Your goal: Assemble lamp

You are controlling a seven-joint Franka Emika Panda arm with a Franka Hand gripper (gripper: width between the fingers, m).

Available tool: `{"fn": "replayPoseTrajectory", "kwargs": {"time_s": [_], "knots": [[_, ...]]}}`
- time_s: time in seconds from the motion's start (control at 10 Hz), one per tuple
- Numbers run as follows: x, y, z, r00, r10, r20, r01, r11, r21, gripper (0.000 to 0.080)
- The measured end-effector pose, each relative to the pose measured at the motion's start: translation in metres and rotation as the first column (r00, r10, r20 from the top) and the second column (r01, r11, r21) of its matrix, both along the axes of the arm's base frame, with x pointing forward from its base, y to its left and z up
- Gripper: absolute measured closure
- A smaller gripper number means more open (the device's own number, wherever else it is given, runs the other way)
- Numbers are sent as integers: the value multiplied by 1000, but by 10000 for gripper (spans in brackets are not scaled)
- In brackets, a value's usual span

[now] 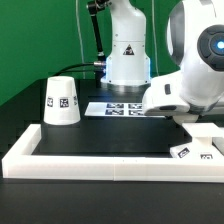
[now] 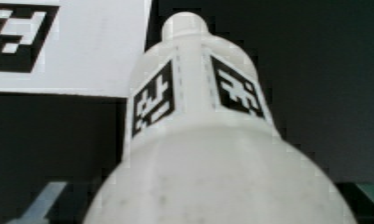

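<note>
In the wrist view the white bulb (image 2: 202, 130) fills most of the picture. It lies on the black table with its narrow neck pointing toward the marker board (image 2: 68, 50) and shows two square tags. My gripper (image 2: 210, 205) is closed on the bulb's round body, with one finger (image 2: 52, 200) on each side. In the exterior view the gripper and bulb are at the right. The tapered shade (image 1: 61, 100) stands upright at the exterior view's left. The flat base (image 1: 195, 150) lies at the right by the rail.
The long white border rail (image 1: 100, 160) runs along the front and up the left side. The marker board (image 1: 125, 107) lies at the back middle in front of the arm's pedestal (image 1: 128, 65).
</note>
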State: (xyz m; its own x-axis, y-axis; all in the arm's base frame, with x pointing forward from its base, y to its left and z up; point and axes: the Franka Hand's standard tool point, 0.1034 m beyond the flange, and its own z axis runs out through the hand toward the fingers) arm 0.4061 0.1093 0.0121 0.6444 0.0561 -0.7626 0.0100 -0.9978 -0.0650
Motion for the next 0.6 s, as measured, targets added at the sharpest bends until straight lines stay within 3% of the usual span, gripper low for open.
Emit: {"fn": "replayPoseTrajectory", "kwargs": {"time_s": [0.6], "knots": [[48, -16, 70, 998, -21, 54, 18, 999, 51, 225]]}}
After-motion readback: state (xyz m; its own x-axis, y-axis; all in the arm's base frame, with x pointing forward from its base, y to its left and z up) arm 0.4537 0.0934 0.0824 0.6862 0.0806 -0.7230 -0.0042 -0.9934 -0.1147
